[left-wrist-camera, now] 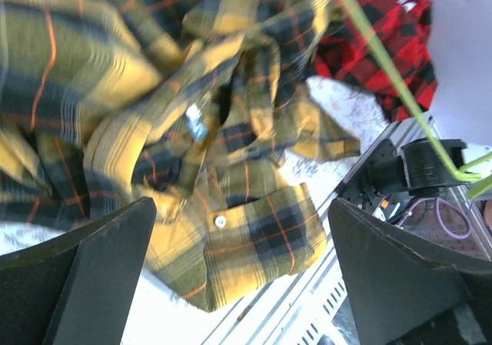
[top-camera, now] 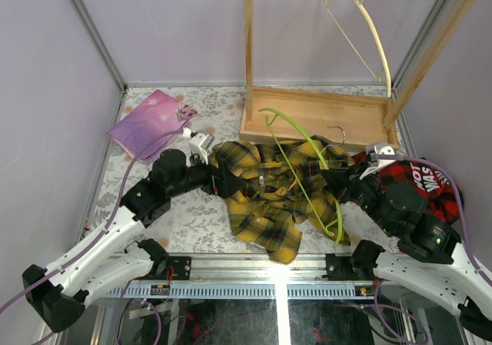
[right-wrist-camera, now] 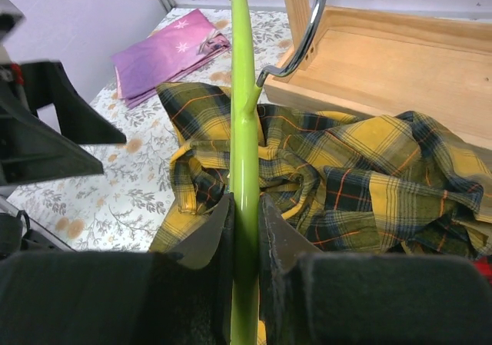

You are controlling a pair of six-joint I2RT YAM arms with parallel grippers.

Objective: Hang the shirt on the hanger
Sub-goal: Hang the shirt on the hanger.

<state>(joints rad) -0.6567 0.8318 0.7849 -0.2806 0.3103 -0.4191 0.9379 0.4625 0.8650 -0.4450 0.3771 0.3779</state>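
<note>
Your right gripper [right-wrist-camera: 244, 210] is clamped on the hanger [right-wrist-camera: 240, 91], both fingers pressed against the thin green bar. In the wrist view the bar runs straight up between them, with the silver hook [right-wrist-camera: 307, 38] joining it partway up. In the top view the hanger slants across the right half of the shirt [top-camera: 265, 195]. Its curved end lies toward the rack [top-camera: 315, 114] and its other end reaches toward the near edge.

Your left gripper [left-wrist-camera: 242, 241] has its fingers spread wide apart and holds nothing. It sits at the shirt's left side, with crumpled plaid showing between the two fingers.

The shirt lies bunched in the middle of the counter [top-camera: 192, 222], closer to the near edge, and it is not on the hanger. A red garment [top-camera: 419, 180] lies by the right edge, just beside the shirt. A purple cloth [top-camera: 150, 122] sits at the far left corner. The rack stands at the far right with a cream hanger [top-camera: 361, 22] on its top bar.
</note>
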